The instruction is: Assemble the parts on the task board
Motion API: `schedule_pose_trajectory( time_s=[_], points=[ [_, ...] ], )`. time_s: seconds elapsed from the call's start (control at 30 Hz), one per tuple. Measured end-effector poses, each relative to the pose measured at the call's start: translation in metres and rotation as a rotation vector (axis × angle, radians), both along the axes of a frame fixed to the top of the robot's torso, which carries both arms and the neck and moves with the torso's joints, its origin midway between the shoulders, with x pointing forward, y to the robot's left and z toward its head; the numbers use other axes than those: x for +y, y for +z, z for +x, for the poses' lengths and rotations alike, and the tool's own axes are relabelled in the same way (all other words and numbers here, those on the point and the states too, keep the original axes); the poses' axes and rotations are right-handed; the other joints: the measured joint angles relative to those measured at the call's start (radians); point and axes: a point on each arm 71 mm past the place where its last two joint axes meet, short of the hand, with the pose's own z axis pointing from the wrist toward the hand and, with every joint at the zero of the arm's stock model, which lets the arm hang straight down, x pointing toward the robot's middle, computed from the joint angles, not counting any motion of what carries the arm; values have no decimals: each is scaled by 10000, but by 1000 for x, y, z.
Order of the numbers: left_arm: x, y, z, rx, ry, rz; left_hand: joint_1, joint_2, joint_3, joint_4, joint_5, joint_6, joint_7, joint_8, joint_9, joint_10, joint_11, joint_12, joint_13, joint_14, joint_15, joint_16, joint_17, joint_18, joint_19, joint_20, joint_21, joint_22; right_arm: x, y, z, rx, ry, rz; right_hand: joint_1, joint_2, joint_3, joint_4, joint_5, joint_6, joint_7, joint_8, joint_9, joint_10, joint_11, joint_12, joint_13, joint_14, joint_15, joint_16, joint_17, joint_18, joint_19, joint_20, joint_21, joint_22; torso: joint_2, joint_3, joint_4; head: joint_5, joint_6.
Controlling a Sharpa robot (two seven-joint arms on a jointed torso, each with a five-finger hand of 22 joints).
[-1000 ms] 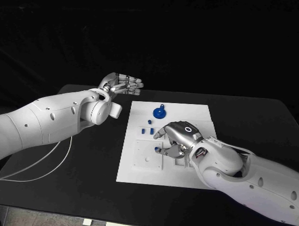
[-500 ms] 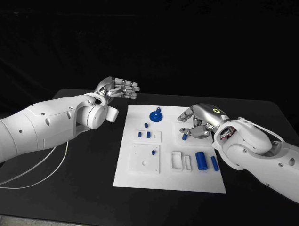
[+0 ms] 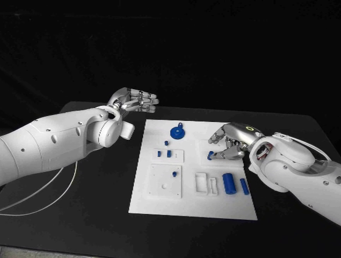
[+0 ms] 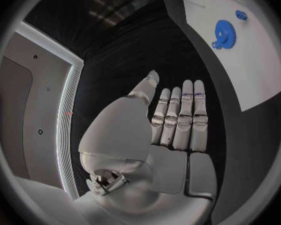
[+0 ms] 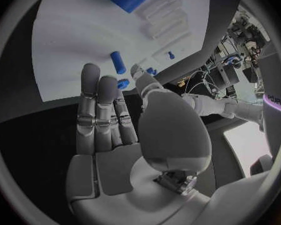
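Fingers of the right hand (image 3: 231,141) curl downward over the right edge of the task board (image 3: 162,201); whether their tips pinch the small blue peg (image 3: 211,156) lying just beneath them, I cannot tell from the head view; the right wrist view shows the fingers (image 5: 98,107) extended side by side with nothing between them and the palm, a short blue peg (image 5: 118,62) lying on the white board just beyond the tips. Behind the hand the white right arm runs off toward the near right corner of the black table (image 3: 310,134).

Fingers of the left hand (image 3: 137,100) are bent inward, held above the table off the board's far left corner; in the left wrist view they (image 4: 181,115) lie straight and pressed together, thumb alongside, holding nothing, with the blue gear (image 4: 224,34) on the board well beyond them.

On the board, the blue gear (image 3: 179,130) sits near the far edge; two small blue pieces (image 3: 165,153) stand in a raised white block left of centre; another tiny blue piece (image 3: 174,174) stands in the square block below it; a larger blue cylinder (image 3: 230,183) and a slimmer blue peg (image 3: 245,186) lie side by side near the right edge, next to two white slotted holders (image 3: 207,183).
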Motion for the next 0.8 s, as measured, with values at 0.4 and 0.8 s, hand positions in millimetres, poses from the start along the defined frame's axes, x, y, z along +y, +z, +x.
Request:
schedule_pose_trajectory(
  time_s=[0.4, 0.8],
  points=[
    [0, 0, 0, 0, 13, 5, 0, 0, 0, 0, 0, 0, 0, 0, 0, 0, 0, 0, 0, 0, 0, 0, 0, 0, 0, 0, 0, 1, 5, -8, 1, 598, 191, -412, 14, 233, 881, -393, -136, 216, 145, 0, -6, 424, -133, 0, 0, 0, -1, 0, -11, 0, 0, 0, 122, -122, -1, -6, 3, -12, 1],
    [0, 0, 1, 1, 16, 7, 0, 0, 0, 0, 0, 0, 0, 0, 0, 0, 0, 0, 0, -36, -36, 0, 0, 1, 0, 0, 0, -25, 12, -13, 1, 761, 317, -489, -494, 224, 3159, -712, -715, 791, 295, 0, -5, 992, -265, 0, -1, 60, -61, 58, 16, -7, 0, 0, 350, -106, -2, -8, 1, -23, -36]
  ],
)
